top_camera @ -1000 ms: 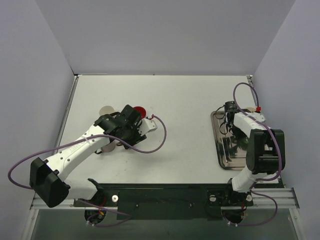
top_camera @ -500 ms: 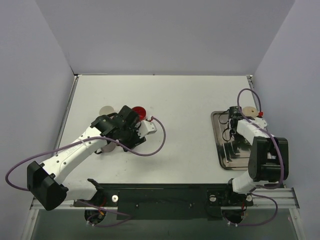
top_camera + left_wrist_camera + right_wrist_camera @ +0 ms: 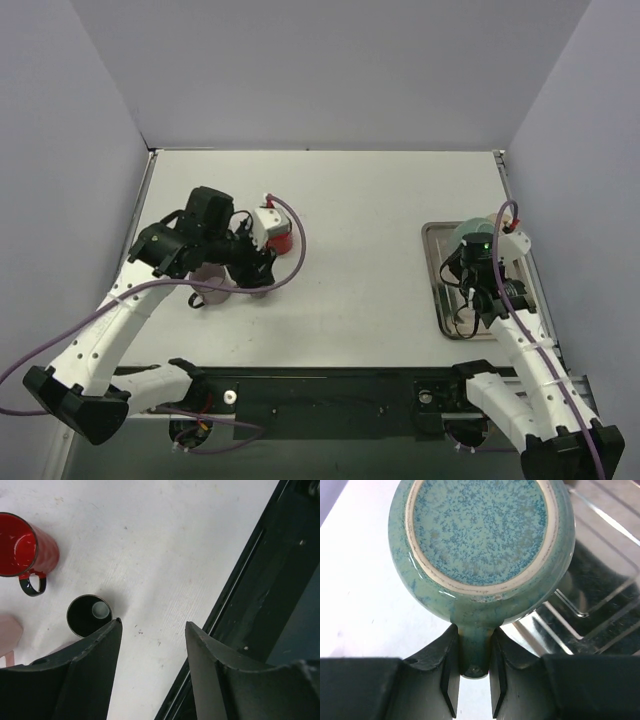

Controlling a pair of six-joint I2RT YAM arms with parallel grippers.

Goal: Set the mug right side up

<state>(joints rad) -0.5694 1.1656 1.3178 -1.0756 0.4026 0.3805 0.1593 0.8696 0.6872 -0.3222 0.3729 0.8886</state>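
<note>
A teal speckled mug [image 3: 480, 535] hangs upside down, its base facing the right wrist camera. My right gripper [image 3: 472, 680] is shut on its handle [image 3: 472, 650]. In the top view the mug [image 3: 468, 232] is held above the far end of the metal tray [image 3: 450, 305], with the right gripper [image 3: 476, 262] just near of it. My left gripper [image 3: 152, 630] is open and empty, raised above bare table close to the front rail. In the top view the left gripper [image 3: 255, 268] hovers by the red mug.
A red mug [image 3: 25, 545] stands upright with its handle toward a small black cup [image 3: 87, 615]. The red mug also shows in the top view [image 3: 280, 241]. A pink object [image 3: 7, 635] lies at the left edge. The black front rail [image 3: 260, 595] borders the table.
The right arm has drawn back toward the near edge and lifted the teal mug off the tray. The left arm has risen but is still by the red mug.
</note>
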